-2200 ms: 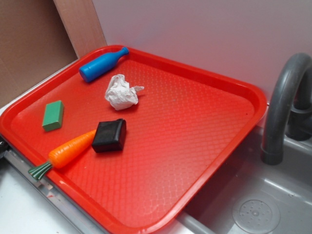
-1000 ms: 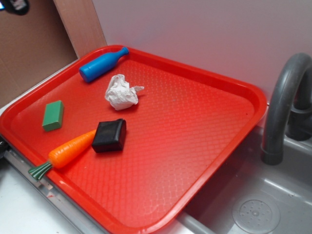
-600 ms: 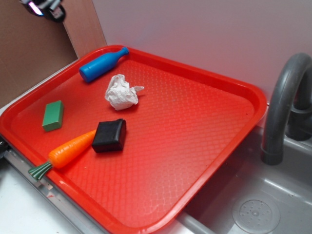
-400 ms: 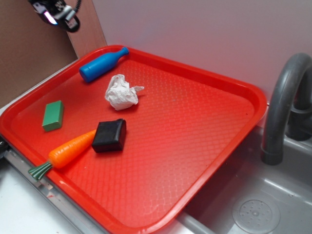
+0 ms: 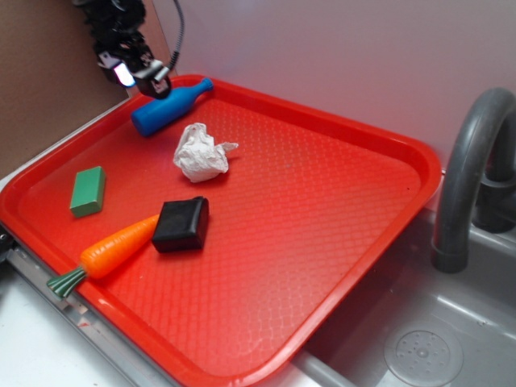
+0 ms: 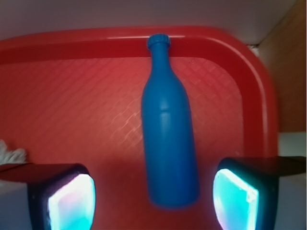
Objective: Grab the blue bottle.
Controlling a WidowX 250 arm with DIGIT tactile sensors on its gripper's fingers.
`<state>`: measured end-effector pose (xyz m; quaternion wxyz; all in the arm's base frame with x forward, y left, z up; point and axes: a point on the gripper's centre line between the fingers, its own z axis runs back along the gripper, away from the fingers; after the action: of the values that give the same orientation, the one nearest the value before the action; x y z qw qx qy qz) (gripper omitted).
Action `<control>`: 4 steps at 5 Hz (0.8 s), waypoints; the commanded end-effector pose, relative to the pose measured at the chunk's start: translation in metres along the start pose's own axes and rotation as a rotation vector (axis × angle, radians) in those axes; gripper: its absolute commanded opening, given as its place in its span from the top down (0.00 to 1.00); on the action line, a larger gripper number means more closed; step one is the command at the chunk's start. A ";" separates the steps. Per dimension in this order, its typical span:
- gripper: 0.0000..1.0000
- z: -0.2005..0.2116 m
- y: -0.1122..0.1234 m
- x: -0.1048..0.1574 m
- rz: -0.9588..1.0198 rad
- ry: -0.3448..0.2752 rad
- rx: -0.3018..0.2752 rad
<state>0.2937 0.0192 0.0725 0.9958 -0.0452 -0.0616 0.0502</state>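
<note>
Bottle: blue bottle point(image 5: 168, 106) point(image 6: 168, 134) lies on its side in far left corner of tray point(image 5: 322, 242) point(image 6: 72, 43); cap touches or nearly touches far rim.
Gripper: gripper point(image 5: 139, 74) point(image 6: 153, 191) hangs over bottle's base end, jaws spread wide, bottle's body between the two fingers point(image 6: 62, 199), no contact seen.
Hidden: arm cut off by frame top in exterior view; wrist view crops fingertips at bottom edge; bottle's base end blurred.
Edges: rim close behind cap and to bottle's left; cardboard point(image 5: 48, 72) beyond.
Open room: paper wad point(image 5: 200, 153) just near-right of bottle; block point(image 5: 88, 190), black box point(image 5: 182, 224), carrot point(image 5: 109, 251) well apart; right half of tray bare.
</note>
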 end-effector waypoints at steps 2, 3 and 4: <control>0.00 -0.023 0.004 0.013 -0.028 0.022 0.115; 0.00 -0.028 -0.004 0.010 -0.045 0.043 0.121; 1.00 -0.025 -0.010 0.011 -0.077 0.040 0.148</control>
<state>0.2970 0.0143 0.0351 0.9990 0.0291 -0.0103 0.0319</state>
